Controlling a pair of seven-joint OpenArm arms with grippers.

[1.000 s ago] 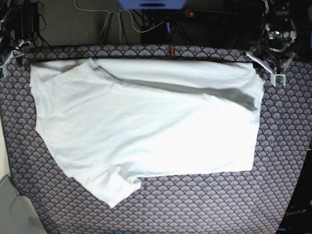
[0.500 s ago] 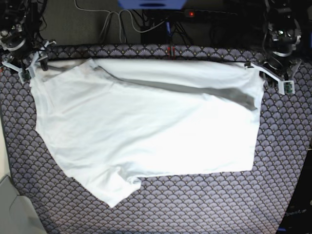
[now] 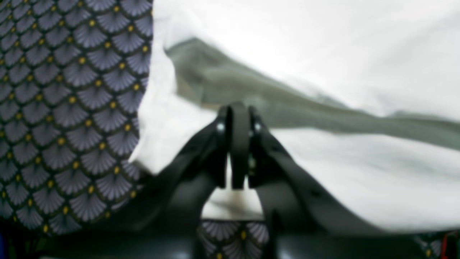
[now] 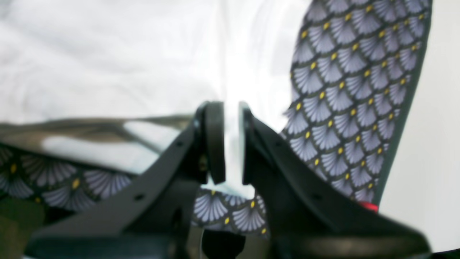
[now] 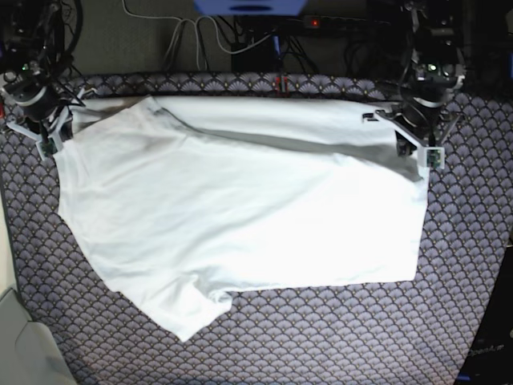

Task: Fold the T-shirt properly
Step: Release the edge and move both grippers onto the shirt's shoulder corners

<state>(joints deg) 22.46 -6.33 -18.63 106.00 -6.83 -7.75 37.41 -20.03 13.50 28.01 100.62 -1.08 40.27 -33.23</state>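
Base view: the closed black left pincer (image 5: 425,159) and slightly parted black right pincer (image 5: 60,146) overhang the wrinkled white cotton T-shirt (image 5: 248,208); patterned grey counter (image 5: 337,337) borders it.

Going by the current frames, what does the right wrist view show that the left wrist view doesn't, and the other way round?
Only the right wrist view: the right claw with a gap between its fingers, and the white surface past the patterned cloth.
Only the left wrist view: the left claw, its fingers together.
Both: part of the white T-shirt and patterned cloth beside it.
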